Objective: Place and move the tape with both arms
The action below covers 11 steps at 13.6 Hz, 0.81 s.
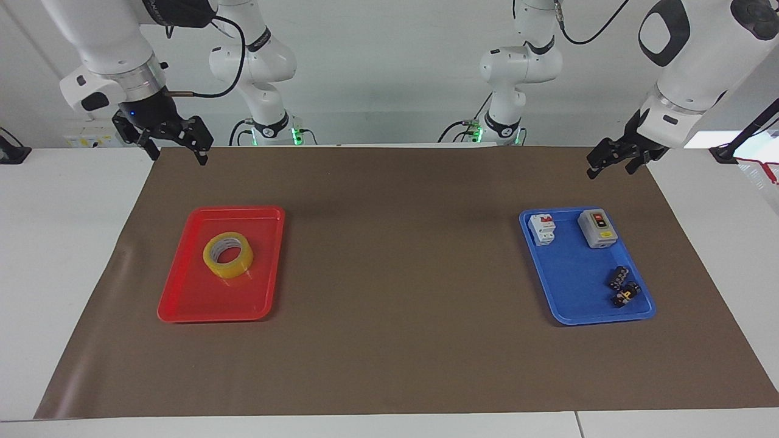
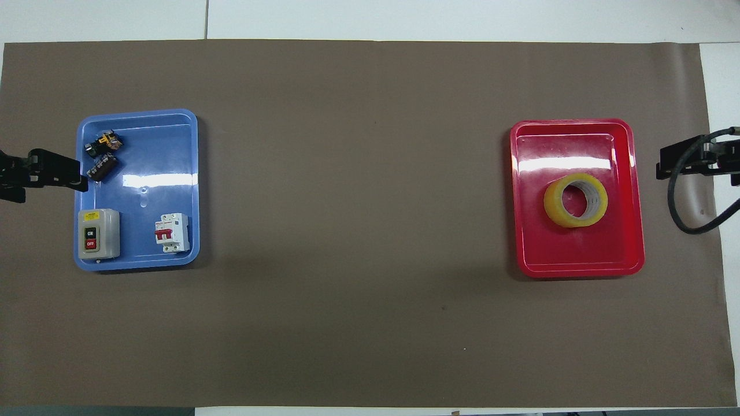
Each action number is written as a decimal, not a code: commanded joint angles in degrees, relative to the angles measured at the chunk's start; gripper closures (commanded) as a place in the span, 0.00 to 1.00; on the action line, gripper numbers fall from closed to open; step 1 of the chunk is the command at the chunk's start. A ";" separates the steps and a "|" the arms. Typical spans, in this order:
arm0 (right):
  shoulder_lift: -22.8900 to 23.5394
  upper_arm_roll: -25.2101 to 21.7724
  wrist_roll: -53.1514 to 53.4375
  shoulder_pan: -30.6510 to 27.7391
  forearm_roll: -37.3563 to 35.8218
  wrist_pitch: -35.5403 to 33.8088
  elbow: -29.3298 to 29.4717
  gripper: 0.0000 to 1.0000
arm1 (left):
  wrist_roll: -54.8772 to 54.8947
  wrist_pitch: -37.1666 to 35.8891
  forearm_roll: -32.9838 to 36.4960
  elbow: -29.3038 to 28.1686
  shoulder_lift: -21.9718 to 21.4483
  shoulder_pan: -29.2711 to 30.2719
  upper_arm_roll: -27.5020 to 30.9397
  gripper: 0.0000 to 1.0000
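Tape lying flat in the red tray near the right arm's end of the surface: light, stiff, smooth-sided; best pinched across its wall. Right tool and left tool both hang wide, empty.

The tape lies in a tray toward the right arm's end; another tray sits toward the left arm's.

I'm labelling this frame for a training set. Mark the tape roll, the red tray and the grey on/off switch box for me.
tape roll [image 1: 229,263], facing view, on its yellow outer wall.
red tray [image 1: 201,301], facing view, on bare tray floor.
grey on/off switch box [image 2: 99,233], overhead view, on its top face.
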 commanded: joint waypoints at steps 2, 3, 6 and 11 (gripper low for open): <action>2.63 0.68 0.26 0.54 -0.30 -3.21 5.24 0.00 | 0.47 -0.05 -1.45 -0.93 -1.33 0.30 -0.01 0.00; 2.63 0.68 0.43 0.45 0.31 -3.30 5.24 0.00 | 0.47 -0.05 -1.45 -1.01 -1.33 0.30 -0.01 0.00; 2.63 0.50 0.35 0.10 1.11 -3.48 5.33 0.00 | 0.47 -0.05 -1.45 -1.01 -1.33 0.30 -0.01 0.00; 2.71 0.15 -0.01 -0.86 2.87 -2.86 5.24 0.00 | 0.47 -0.05 -1.45 -1.01 -1.33 0.30 -0.01 0.00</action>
